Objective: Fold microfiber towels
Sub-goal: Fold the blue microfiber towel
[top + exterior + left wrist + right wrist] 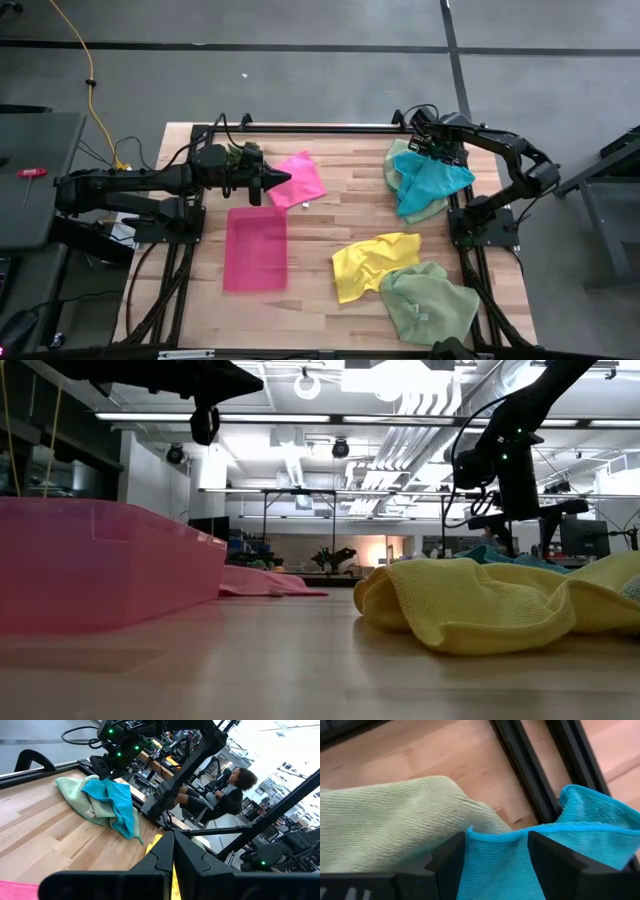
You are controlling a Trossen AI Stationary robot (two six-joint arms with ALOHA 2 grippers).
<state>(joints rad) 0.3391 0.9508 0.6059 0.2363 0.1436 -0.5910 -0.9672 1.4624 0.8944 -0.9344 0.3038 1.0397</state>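
Note:
A teal towel (432, 183) lies crumpled on a pale green towel (398, 165) at the table's far right. My right gripper (437, 155) points down over it, open, with its fingers on either side of the teal towel's edge (495, 834). A hot pink towel (300, 178) lies flat in the far middle. My left gripper (285, 180) hovers shut above that towel's left edge and touches nothing. A yellow towel (368, 262) and a second pale green towel (430, 300) lie bunched at the near right, the green one overlapping the yellow one's corner. My right gripper comes from above with its open fingers (447, 855) astride the teal towel's upper edge (495, 834), which spans the gap between them. Whether the fingers touch the cloth, I cannot tell. The towel lies slack on the pale green towel (385, 820).
A translucent pink tray (255, 248) stands left of centre, near the left arm. A black frame rail (535, 770) runs along the table's edge just beyond the teal towel. A person (235, 785) sits beyond the table's right side.

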